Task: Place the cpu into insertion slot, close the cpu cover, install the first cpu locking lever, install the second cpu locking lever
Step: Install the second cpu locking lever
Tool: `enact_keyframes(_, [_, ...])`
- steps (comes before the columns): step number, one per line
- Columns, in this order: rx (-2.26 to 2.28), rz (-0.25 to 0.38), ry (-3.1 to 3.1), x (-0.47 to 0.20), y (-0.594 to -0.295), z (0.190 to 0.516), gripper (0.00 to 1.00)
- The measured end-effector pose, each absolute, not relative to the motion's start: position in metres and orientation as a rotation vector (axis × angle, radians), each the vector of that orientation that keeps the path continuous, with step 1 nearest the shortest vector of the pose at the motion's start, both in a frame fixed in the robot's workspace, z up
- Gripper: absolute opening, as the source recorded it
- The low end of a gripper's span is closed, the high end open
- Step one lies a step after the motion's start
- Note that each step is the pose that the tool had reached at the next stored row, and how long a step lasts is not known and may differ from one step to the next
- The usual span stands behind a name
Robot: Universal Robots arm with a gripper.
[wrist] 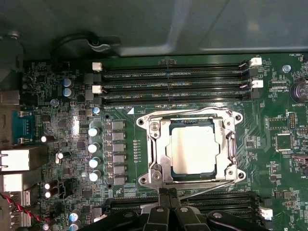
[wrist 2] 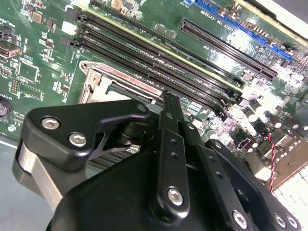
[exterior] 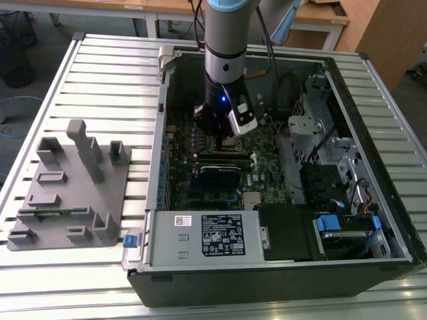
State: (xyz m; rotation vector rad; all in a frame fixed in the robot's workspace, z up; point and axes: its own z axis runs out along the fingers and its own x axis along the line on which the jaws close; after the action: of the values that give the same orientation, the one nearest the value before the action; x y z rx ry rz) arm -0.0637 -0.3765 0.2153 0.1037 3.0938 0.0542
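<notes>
The cpu point(wrist: 192, 149), a flat silver-grey square, lies in the insertion slot point(wrist: 169, 129) on the green motherboard. The cpu cover point(wrist: 226, 144), a silver frame, lies flat over the chip's edges and also shows as the cpu cover point(wrist 2: 110, 79) in the second wrist view. One thin wire lever runs flat along a side of the frame; the other, by my gripper, sticks out at an angle. My gripper point(wrist: 168, 193) is shut, fingers pressed together, with its tips at the socket's edge beside one lever point(wrist: 192, 183); I cannot tell whether they touch it. In the exterior view my gripper point(exterior: 223, 137) hangs low inside the case.
Long black memory slots point(wrist: 173, 77) flank the socket on two sides. A black card point(exterior: 220, 175) and a power supply point(exterior: 207, 237) lie nearer the case's front. A drive cage point(exterior: 333, 173) is at the exterior view's right, a grey fixture point(exterior: 70, 187) at its left.
</notes>
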Motion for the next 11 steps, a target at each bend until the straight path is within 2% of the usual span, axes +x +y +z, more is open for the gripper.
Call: enact_keyframes(11, [0.104,0.055,3.093,-0.0651,-0.3765,0.2132,0.11])
